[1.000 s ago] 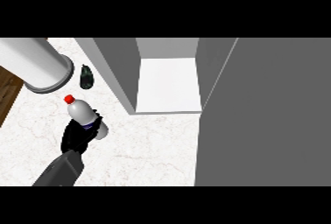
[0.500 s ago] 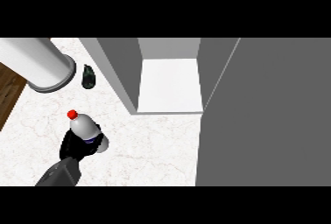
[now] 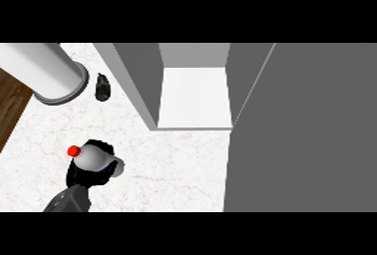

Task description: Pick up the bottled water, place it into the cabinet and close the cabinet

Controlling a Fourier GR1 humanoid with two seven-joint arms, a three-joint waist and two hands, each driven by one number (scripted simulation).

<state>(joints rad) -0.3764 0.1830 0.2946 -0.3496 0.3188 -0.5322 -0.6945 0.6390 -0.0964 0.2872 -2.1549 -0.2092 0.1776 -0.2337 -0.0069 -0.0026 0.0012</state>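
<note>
The bottled water (image 3: 94, 158), white with a red cap (image 3: 74, 150), is at the lower left of the head view, tilted with its cap pointing left. My left hand (image 3: 107, 168) is shut round it and hides its lower part; the dark forearm runs off the lower edge. The cabinet stands open, its white shelf floor (image 3: 195, 97) showing at top centre, well up and right of the bottle. Its grey door (image 3: 302, 129) fills the right side. A small dark green object rests still at the upper left, beside a white cylinder (image 3: 44, 69).
The cabinet's grey side wall (image 3: 136, 79) stands between the small dark green object and the shelf. The white marbled counter (image 3: 177, 164) spreads between the bottle and the cabinet. A strip of brown wood floor (image 3: 11, 107) marks the counter's left edge.
My left hand has carried the bottle toward the lower edge of the view, farther from the cabinet, and the bottle has tipped so its cap points left. The left hand has moved with the bottle.
</note>
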